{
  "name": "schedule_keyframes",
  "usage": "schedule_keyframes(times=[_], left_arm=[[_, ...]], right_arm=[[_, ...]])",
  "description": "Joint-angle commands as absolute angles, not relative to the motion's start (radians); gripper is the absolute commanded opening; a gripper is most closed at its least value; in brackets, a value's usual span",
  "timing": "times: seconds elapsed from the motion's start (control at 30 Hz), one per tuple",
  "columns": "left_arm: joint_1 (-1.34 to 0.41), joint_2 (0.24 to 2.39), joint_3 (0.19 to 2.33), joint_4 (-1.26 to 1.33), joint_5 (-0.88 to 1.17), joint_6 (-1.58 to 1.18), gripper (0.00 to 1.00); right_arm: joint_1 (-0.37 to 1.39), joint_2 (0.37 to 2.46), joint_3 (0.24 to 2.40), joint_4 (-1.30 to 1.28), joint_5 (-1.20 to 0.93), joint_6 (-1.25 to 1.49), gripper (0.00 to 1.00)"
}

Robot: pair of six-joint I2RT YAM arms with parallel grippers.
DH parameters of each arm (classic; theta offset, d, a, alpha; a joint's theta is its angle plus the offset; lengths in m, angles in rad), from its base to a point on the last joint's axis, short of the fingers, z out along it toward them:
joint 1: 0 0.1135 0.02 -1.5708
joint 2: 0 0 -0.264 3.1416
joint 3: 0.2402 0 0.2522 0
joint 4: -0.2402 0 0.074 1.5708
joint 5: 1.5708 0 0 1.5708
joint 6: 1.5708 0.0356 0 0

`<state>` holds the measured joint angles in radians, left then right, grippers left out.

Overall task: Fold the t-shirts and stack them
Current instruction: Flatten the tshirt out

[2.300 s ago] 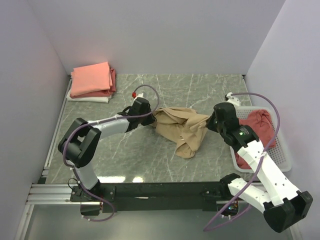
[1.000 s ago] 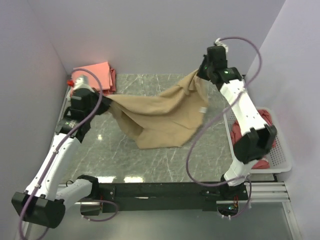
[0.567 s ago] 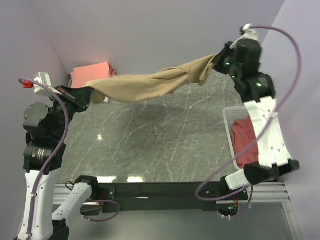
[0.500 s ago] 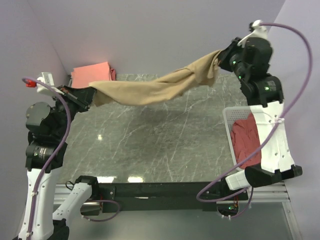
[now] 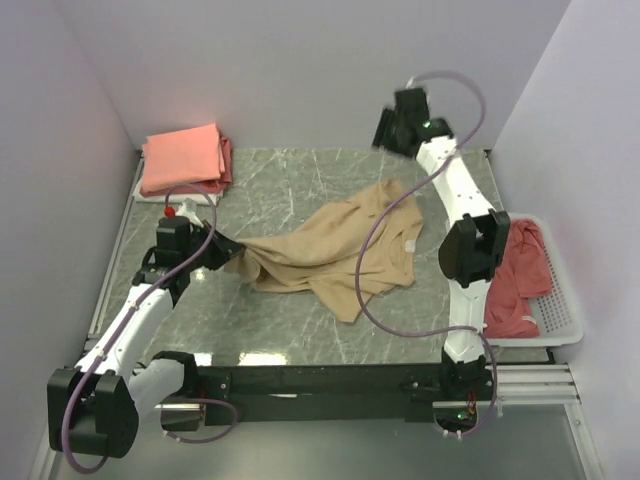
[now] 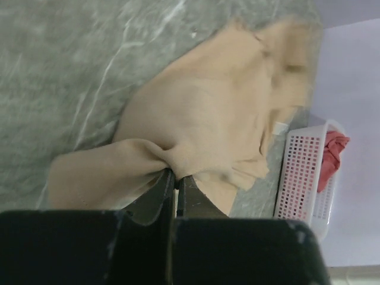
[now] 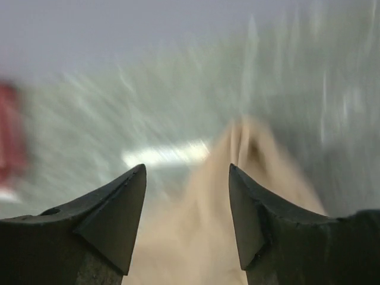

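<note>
Your left arm is bent, with its gripper held above the table (image 5: 300, 185). The left gripper (image 5: 226, 254) is clamped on a bunched fold at the near-left edge of the tan t-shirt (image 5: 335, 250) (the wrist view shows the cloth pinched right at the fingertips). Your right arm reaches tall toward the far side, with the right gripper (image 5: 384, 132) high above the table. Its fingers (image 7: 107, 208) are spread wide with nothing between them, though that view is pretty blurry. The tan t-shirt lies rumpled mid-table, its long axis running diagonally from the left gripper toward the back right. The folded stack (image 5: 182, 158) sits in the back-left corner, and a red t-shirt (image 5: 515, 265) is in the basket (image 5: 565, 318) on the right.
</note>
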<state>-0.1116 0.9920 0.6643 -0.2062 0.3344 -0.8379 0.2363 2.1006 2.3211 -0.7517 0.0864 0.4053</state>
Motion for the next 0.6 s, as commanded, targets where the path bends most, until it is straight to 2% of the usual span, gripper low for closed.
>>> schedule_keyframes(times=[0.0,0.03,0.17,0.2,0.3,0.47,0.57], left_arm=[[-0.112,0.983,0.602,-0.046,0.313,-0.903,0.01],[-0.112,0.989,0.589,-0.031,0.310,-0.913,0.01],[-0.109,0.988,0.548,-0.034,0.247,-0.936,0.01],[-0.107,0.986,0.546,-0.038,0.232,-0.939,0.01],[-0.100,0.982,0.541,-0.032,0.218,-0.940,0.01],[-0.094,0.989,0.545,-0.023,0.229,-0.946,0.01],[-0.094,0.986,0.557,-0.026,0.227,-0.943,0.01]], right_arm=[[0.271,1.889,2.081,-0.724,0.146,0.442,0.66],[0.273,1.838,1.899,-0.692,0.144,0.451,0.66],[0.275,1.526,1.464,-0.548,0.169,0.527,0.66],[0.276,1.467,1.293,-0.525,0.173,0.554,0.65],[0.296,1.240,0.957,-0.394,0.092,0.635,0.60],[0.405,1.017,0.648,-0.318,0.100,0.791,0.56],[0.437,0.993,0.533,-0.264,0.074,0.863,0.54]])
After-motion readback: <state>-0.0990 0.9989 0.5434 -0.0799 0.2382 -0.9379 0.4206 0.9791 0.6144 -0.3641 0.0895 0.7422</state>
